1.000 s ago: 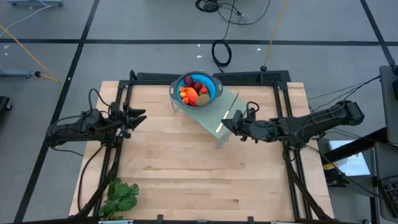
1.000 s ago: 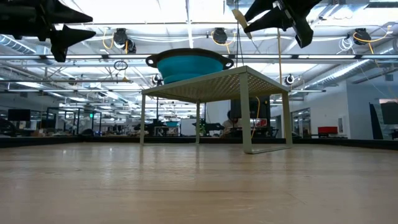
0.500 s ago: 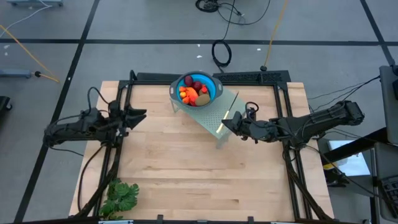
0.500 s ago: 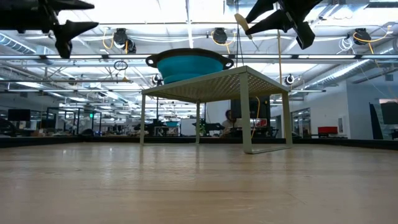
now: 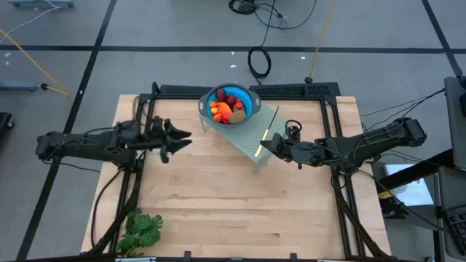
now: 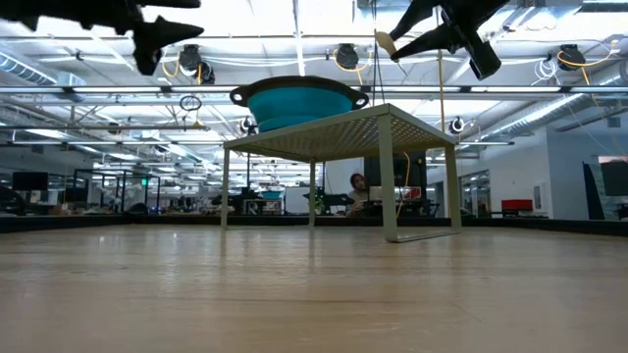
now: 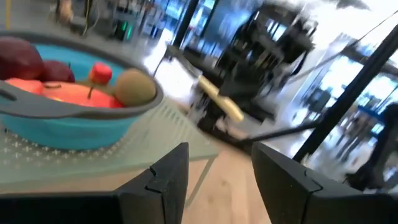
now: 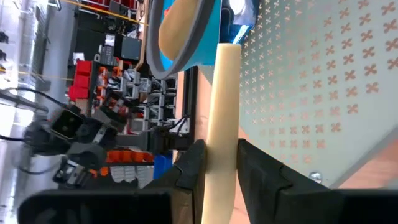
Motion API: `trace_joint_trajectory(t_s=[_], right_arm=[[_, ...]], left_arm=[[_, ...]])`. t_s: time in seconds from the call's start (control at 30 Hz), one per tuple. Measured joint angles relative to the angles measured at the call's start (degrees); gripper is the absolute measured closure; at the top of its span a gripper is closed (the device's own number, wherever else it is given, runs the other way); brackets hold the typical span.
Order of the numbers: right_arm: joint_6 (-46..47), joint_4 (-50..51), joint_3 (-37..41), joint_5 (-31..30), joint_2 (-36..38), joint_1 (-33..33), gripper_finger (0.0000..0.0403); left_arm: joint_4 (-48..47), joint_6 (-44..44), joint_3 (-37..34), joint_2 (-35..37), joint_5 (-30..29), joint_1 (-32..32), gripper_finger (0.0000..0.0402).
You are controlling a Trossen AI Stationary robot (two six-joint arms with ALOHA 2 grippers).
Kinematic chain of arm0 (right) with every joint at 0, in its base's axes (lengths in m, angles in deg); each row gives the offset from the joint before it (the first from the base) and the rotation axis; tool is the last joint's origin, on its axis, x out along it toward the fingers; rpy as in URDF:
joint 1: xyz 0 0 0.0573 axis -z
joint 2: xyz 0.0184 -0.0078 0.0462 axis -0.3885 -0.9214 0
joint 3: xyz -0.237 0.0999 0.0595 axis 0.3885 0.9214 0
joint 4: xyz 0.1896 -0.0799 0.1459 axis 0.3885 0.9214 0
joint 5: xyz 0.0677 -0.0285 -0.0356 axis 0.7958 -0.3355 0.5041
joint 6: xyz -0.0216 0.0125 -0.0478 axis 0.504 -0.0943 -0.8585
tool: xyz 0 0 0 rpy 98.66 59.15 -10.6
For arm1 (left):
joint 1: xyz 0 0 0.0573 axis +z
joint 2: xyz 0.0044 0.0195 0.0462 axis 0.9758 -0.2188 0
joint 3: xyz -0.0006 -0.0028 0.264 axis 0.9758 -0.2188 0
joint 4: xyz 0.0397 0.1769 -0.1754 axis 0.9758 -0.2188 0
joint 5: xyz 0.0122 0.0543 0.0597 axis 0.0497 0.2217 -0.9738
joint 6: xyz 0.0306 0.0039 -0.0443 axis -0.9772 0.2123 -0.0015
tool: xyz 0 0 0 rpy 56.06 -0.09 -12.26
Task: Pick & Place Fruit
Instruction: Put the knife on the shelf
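Left gripper (image 5: 183, 138) has slid rightward toward the fruit (image 5: 227, 106), fingers parted — right gripper (image 5: 266, 143), centre-right, clenches a knife (image 5: 271, 122).

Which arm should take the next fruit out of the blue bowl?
Left, probably. The left gripper is open, holds nothing and points past the fruit in the blue bowl. The right gripper is shut on the knife.
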Motion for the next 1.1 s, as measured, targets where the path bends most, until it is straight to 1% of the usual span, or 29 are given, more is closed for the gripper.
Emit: trace_joint_trajectory(t_s=[0.1,0.2,0.33,0.7,0.8,1.1], right_arm=[[-1.1,0.7,0.0,-0.1,0.0,0.0,0.0332],[-2.2,0.7,0.0,-1.7,0.0,0.0,0.0332],[-4.3,0.7,0.0,-1.7,0.0,0.0,0.0332],[-10.2,0.7,0.0,-1.8,0.0,0.0,0.0332],[-12.1,0.7,0.0,-2.6,0.0,0.0,0.0332],[-17.6,0.7,0.0,-6.0,0.0,0.0,0.0332]], left_arm=[[-6.1,-0.8,5.8,-5.6,0.0,-0.1,0.0224],[-12.0,-0.9,11.9,-11.2,-0.3,-0.3,0.0224],[-17.4,-1.0,18.6,-18.1,-3.2,-1.6,0.0224],[-20.6,-4.4,33.4,-34.2,-8.5,-5.9,0.0225],[-22.8,-5.7,37.6,-38.3,-10.4,-7.3,0.0225],[-32.9,-8.0,51.1,-49.5,-19.1,-10.5,0.0225]])
